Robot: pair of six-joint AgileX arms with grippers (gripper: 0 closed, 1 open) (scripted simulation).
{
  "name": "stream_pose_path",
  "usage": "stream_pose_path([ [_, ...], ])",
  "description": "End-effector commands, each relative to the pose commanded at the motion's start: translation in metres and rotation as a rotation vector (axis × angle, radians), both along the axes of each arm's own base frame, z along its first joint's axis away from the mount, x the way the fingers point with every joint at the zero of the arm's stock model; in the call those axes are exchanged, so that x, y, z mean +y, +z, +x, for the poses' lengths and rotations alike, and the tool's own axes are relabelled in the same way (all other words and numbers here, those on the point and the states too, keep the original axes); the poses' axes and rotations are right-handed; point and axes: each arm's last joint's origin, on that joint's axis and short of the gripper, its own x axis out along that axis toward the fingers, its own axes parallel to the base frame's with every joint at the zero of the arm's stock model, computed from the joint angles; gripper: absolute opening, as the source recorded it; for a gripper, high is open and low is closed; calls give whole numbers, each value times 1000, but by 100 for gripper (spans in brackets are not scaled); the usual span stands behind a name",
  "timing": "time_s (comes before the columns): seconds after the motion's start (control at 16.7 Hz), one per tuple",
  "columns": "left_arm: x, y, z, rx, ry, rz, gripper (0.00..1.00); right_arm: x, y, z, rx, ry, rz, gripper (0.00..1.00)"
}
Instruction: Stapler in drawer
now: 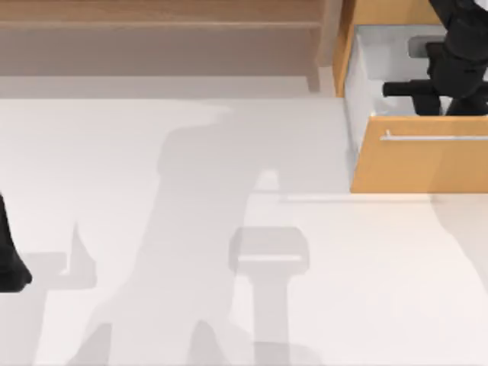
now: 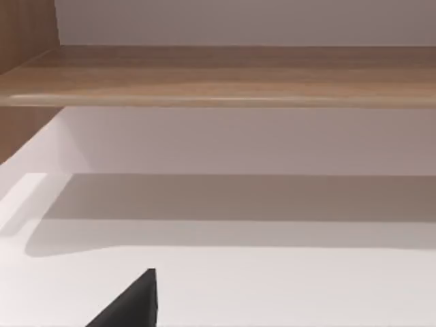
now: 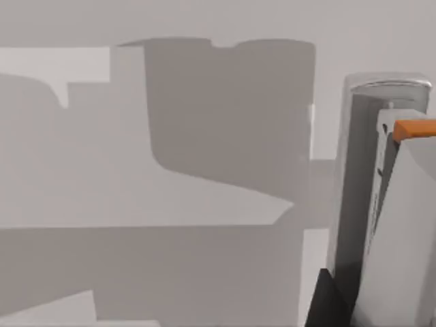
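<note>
Top view, read from left to right: the left arm (image 1: 9,263) sits at the far left edge of the white worktop (image 1: 152,229), low and away from the task items; its gripper state cannot be told from this view. Grey shadow patches lie across the middle of the worktop. Along the back edge runs a long brown wooden shelf (image 1: 160,34), spanning from the left side to just short of the drawer.

At the top right, the drawer (image 1: 419,164) stands pulled out, its orange-tan wood front facing the near side and a slim silver bar handle (image 1: 435,138) running across the upper part of that front. The white inner walls (image 1: 358,91) are exposed. The right arm reaches down over the open drawer, with the right gripper (image 1: 427,90) inside the drawer's outline, above its white interior and behind the front panel.

Left wrist view: the wooden shelf (image 2: 218,75) runs across the frame above the worktop, and one dark fingertip of the left gripper (image 2: 139,300) shows low in the frame. Whether that gripper is open or closed cannot be told.

Right wrist view: the stapler (image 3: 381,191), a pale-grey narrow block with a small orange mark at one end, sits upright close against the camera, over the white drawer floor (image 3: 102,170). A dark finger (image 3: 327,303) of the right gripper lies against its lower end. The gripper appears closed on the stapler, holding it inside the drawer space.
</note>
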Motion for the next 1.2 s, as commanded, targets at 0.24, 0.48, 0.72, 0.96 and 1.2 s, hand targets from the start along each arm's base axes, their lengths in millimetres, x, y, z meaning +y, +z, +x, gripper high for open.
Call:
stream_pose_path([
  [0.24, 0, 0, 0, 0, 0, 0, 100, 0, -1, 0, 1, 0, 0, 0],
  [0.48, 0, 0, 0, 0, 0, 0, 100, 0, -1, 0, 1, 0, 0, 30],
  [0.72, 0, 0, 0, 0, 0, 0, 100, 0, -1, 0, 1, 0, 0, 60],
  [0.96, 0, 0, 0, 0, 0, 0, 100, 0, -1, 0, 1, 0, 0, 90],
  [1.2, 0, 0, 0, 0, 0, 0, 100, 0, -1, 0, 1, 0, 0, 100],
])
